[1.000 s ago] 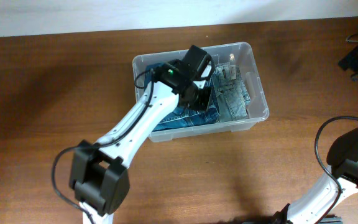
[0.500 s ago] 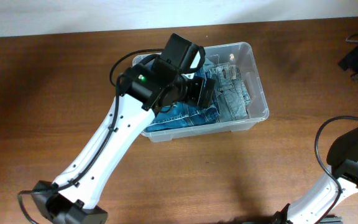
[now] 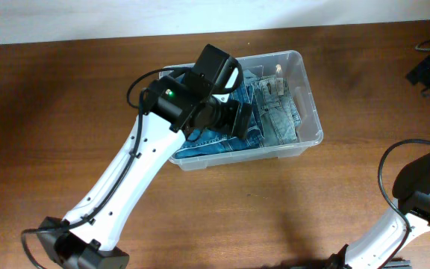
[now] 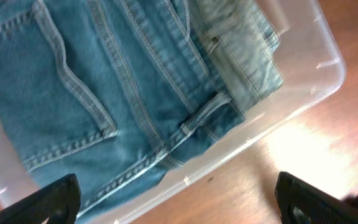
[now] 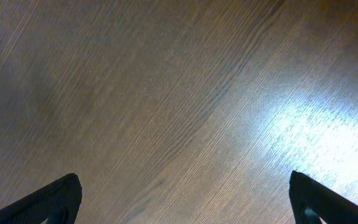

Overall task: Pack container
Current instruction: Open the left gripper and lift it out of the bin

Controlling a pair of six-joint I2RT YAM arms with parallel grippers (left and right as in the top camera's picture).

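Note:
The container (image 3: 310,96), a clear plastic tub, stands at the back middle of the wooden table. Folded blue jeans (image 3: 278,113) lie inside it. My left gripper (image 3: 236,119) hovers over the tub's left half, open, with nothing between its fingers. In the left wrist view the dark jeans (image 4: 104,93) and a paler pair (image 4: 241,62) fill the tub, whose front rim (image 4: 278,121) runs diagonally. There the left gripper (image 4: 179,202) stands wide above that rim. My right gripper (image 5: 185,202) is open over bare wood and holds nothing.
My black right gripper with its cable hovers at the far right edge. The right arm (image 3: 424,194) rises at the right front corner. The left arm (image 3: 125,187) stretches diagonally from the front left to the tub.
The left gripper has opened and let go of the jeans, then lifted and drawn slightly left over the tub. The right arm has not moved.

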